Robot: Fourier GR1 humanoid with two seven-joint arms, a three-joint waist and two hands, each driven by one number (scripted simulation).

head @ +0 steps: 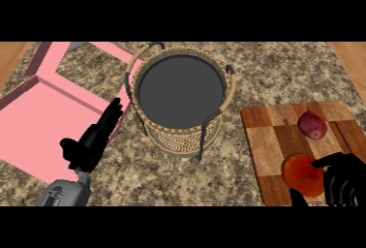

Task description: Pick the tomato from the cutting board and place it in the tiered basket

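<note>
Where the speckled tabletop (214, 181) spreads, a pink box (43, 121) lies left, the tiered basket (173, 140) stands mid-view and the cutting board (275, 140) sits right. The left robot hand (89, 143) rests open beside the basket; the right robot hand (344, 183) curls round the tomato (298, 175) on the board, near a purple vegetable (312, 125).

Writing on cutting board (271, 140): none, just bare wood.
Writing on tiered basket (175, 143): none, just plain weave.
Labels, brands, numbers, signs elsewhere: nothing readable right now.
</note>
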